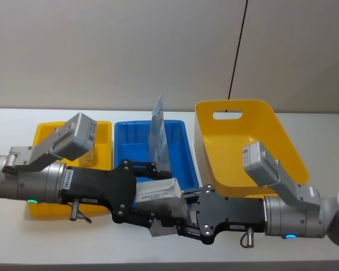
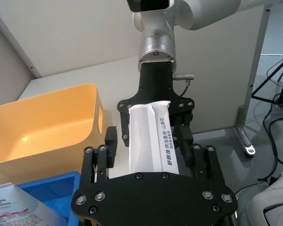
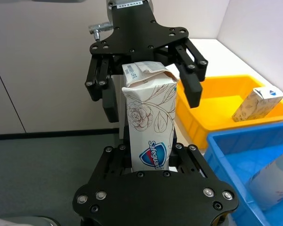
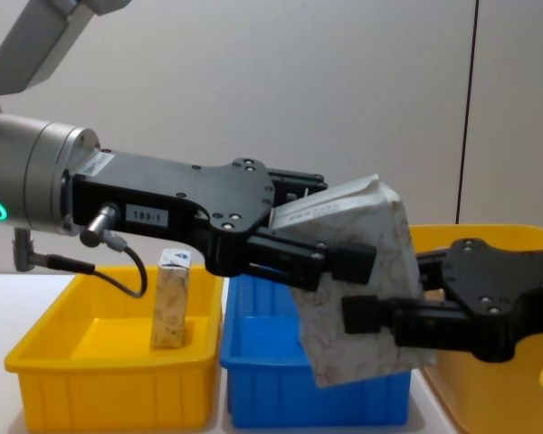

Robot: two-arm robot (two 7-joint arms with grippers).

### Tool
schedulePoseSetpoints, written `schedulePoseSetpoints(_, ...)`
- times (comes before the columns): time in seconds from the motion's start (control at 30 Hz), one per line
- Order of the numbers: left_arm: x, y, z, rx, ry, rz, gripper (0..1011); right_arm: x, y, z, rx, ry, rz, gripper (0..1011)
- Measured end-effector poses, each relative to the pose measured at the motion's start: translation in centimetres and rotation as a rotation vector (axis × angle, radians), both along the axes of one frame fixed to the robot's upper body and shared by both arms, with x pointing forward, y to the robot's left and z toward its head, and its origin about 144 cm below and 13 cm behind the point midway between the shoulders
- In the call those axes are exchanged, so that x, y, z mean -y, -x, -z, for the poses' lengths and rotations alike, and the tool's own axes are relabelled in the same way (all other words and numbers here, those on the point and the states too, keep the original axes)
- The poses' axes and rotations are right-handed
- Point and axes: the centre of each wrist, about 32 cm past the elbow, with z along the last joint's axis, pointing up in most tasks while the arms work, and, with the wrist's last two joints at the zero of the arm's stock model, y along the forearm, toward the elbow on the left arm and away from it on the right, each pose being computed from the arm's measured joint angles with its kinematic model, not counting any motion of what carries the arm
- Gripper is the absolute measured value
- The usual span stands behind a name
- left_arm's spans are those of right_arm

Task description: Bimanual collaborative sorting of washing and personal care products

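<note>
We see the right gripper (image 3: 150,150) closed narrowly on a beige soft pack (image 3: 148,113), its black jaws pressing the pack's two sides near the lower end. Facing it nose to nose, the left gripper (image 3: 145,90) is spread wide around the pack's folded white top, with a gap on either side between its fingers (image 3: 193,80) and the pack. So the pack hangs in the air between the two grippers, tilted, over the near edge of the table (image 1: 316,121) and just in front of the blue bin (image 1: 181,152).

Both forearms lie roughly level. The left one reaches in from the left and the right one from the right, each a grey metal cylinder ending in a flat black plate with bolt heads.

The pack is soft and slightly crumpled, printed with faint brown flowers and a blue-and-red shield logo. Its back is white with a seam down the middle.

Beyond the grippers, a second pack (image 4: 170,307) of the same beige kind stands upright in the shallow yellow tray (image 1: 45,132). A pale blue-and-white pouch (image 1: 158,130) stands in the blue bin. To the right sits a deeper yellow tub (image 1: 271,130) — smooth, rounded plastic with a handle slot cut in its far wall.
</note>
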Motion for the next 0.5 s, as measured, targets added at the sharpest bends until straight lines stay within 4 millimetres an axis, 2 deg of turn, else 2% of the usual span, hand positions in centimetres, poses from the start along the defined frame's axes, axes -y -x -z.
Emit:
schedulePoseSetpoints(0.33,-0.09,0.07,-0.01,0.001,0.001,-0.006,999,0.15,0.54,0.08,-0.001,-0.019,0.033,347)
schedulePoseSetpoints(0.5,-0.36,0.25,-0.08,0.004,0.007,-0.024,1001,0.37,0.83,0.15,0.005,-0.026,0.066,347)
